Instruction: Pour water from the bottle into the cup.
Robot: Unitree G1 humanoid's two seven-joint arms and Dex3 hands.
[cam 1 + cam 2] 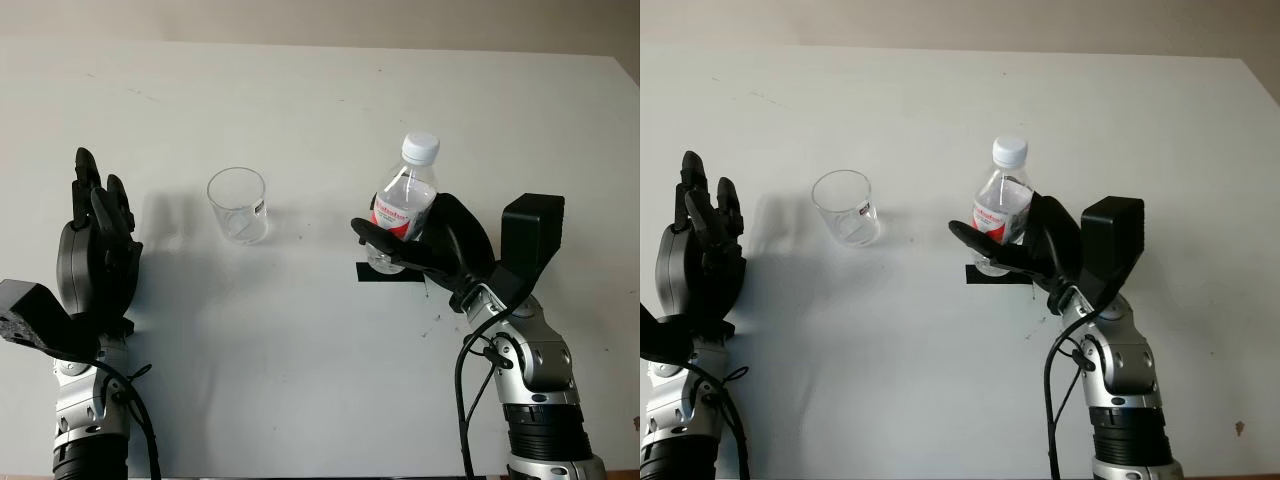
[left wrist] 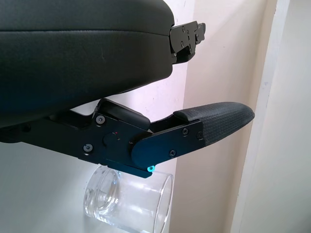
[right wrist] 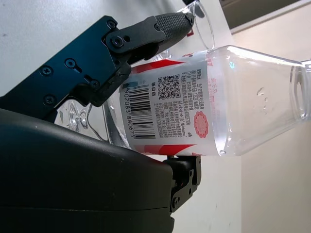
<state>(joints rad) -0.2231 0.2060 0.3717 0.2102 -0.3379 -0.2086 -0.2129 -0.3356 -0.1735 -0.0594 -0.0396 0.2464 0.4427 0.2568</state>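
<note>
Black fingers (image 1: pixel 385 238) of the right hand (image 1: pixel 440 250) wrap the clear plastic bottle (image 1: pixel 404 205) at its red-and-white label, w/ one finger across the front and the palm behind it. Bottle is upright, tilted slightly, white cap (image 1: pixel 421 148) on, base at or just above a strip of black tape (image 1: pixel 385 273) on the surface; can't tell if it touches. Right wrist view shows the label w/ barcode and QR code pressed against the palm shell, a textured fingertip (image 3: pixel 170 22) over the label's edge, bottle body smooth and see-through.

Left hand (image 1: pixel 95 250) is open at the left side of the surface, holding nothing, fingers pointing away from the robot, well apart from the cup. Left wrist view shows one finger w/ a woven-textured pad (image 2: pixel 218 121) above the cup (image 2: pixel 129 201), not touching it.

Cup (image 1: pixel 238 205) is clear, round, straight-walled w/ a thick base and a small dark mark on its side; it stands upright betw. the two hands, left of the bottle, apart from it.

Surface (image 1: pixel 300 380) is plain white, matt, w/ a few small scuffs and specks. Beige wall runs behind its far edge.
</note>
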